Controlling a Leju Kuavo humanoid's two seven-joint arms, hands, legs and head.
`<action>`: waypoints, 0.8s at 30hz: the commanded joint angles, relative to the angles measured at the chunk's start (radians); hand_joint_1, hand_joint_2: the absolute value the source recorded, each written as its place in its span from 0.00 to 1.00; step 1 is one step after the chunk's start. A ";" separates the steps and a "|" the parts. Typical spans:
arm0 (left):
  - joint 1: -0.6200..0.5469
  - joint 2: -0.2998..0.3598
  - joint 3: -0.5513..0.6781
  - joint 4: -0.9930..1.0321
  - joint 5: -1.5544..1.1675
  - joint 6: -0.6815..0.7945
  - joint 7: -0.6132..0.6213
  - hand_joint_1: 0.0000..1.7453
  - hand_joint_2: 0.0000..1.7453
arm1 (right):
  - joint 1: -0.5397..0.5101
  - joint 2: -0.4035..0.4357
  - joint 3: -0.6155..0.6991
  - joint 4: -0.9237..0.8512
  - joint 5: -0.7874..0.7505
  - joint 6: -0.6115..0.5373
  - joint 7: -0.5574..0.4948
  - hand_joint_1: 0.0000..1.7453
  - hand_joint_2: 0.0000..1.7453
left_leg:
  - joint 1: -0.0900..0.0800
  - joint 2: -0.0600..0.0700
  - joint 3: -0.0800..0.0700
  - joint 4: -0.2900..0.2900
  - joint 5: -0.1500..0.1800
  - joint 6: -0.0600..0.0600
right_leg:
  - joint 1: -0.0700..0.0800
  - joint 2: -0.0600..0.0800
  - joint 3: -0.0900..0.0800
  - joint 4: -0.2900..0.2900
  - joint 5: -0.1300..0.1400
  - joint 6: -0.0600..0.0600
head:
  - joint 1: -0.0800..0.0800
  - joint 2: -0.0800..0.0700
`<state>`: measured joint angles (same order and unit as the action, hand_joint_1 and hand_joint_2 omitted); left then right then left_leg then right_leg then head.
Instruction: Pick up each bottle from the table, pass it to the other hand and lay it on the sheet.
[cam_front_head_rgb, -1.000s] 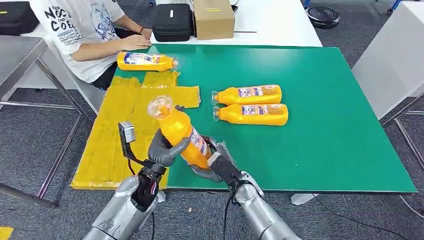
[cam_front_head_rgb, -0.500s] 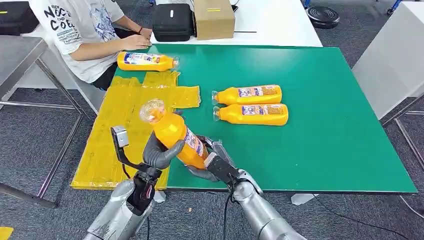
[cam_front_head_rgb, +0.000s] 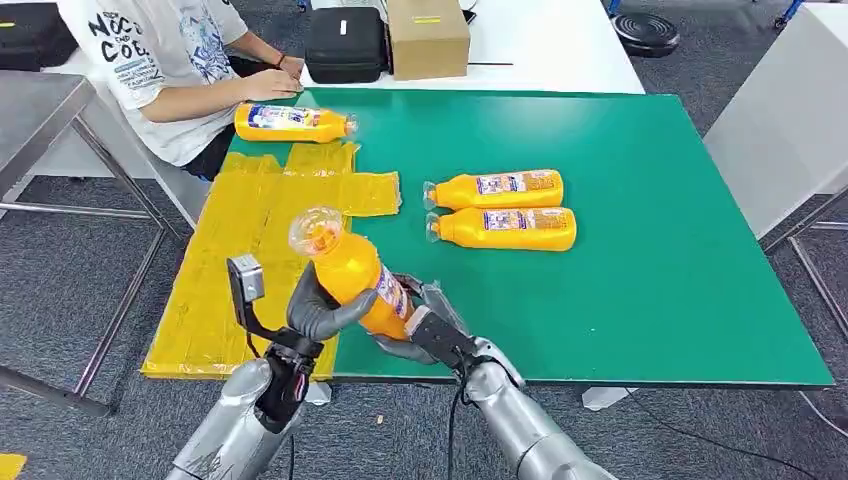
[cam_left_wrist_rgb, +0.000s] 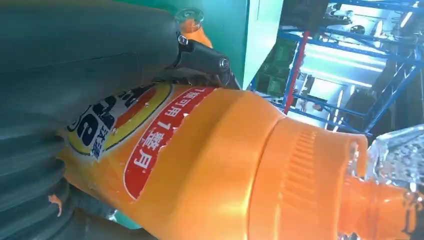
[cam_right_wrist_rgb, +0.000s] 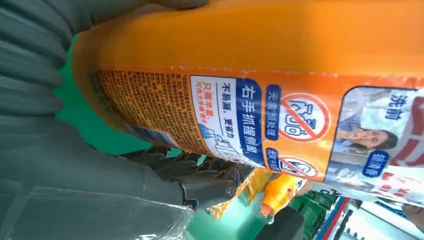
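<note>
1. Gripping the orange bottle (cam_front_head_rgb: 352, 272) mid-body, the left robot hand (cam_front_head_rgb: 325, 310) holds it tilted above the table's (cam_front_head_rgb: 680, 260) near edge, beside the yellow sheet (cam_front_head_rgb: 250, 250).
2. Right robot hand (cam_front_head_rgb: 425, 330) cups the bottle's base, fingers around it.
3. Label text reads "右手抓握侧面".

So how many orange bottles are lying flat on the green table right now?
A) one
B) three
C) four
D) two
B: a pair lies side by side mid-table, a third near the person, while the fourth bottle is held up between both hands.
</note>
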<state>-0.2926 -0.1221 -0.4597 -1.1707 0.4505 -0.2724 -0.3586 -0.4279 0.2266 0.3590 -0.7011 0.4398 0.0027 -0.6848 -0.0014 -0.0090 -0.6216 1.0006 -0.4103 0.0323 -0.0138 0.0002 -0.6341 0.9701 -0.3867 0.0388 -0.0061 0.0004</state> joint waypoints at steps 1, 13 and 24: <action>-0.038 0.031 -0.055 -0.002 -0.001 -0.019 -0.003 1.00 1.00 | -0.042 -0.013 0.018 0.088 -0.003 0.006 0.009 1.00 1.00 | 0.000 0.000 0.004 0.000 -0.002 -0.001 | 0.000 -0.001 0.004 0.000 -0.002 -0.001 | 0.000 0.000; -0.048 0.028 -0.032 0.025 -0.013 0.007 -0.009 1.00 1.00 | -0.043 -0.016 0.005 0.058 -0.026 0.004 -0.007 0.00 0.00 | 0.000 0.000 0.005 0.000 -0.002 -0.001 | 0.000 -0.001 0.005 0.000 -0.002 -0.001 | 0.000 0.000; -0.146 0.052 0.059 0.163 -0.093 0.095 -0.029 1.00 1.00 | 0.059 -0.085 0.082 -0.154 0.045 0.023 -0.008 0.00 0.00 | 0.001 -0.001 0.007 -0.001 -0.002 -0.002 | 0.001 -0.002 0.008 -0.001 -0.003 -0.002 | 0.000 0.000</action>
<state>-0.3296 -0.1099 -0.4582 -1.1624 0.3960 -0.2107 -0.3883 -0.4170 0.2201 0.3696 -0.7259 0.4554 0.0068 -0.6966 -0.0013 -0.0090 -0.6216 1.0005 -0.4102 0.0322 -0.0138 0.0002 -0.6340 0.9701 -0.3866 0.0388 -0.0061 0.0004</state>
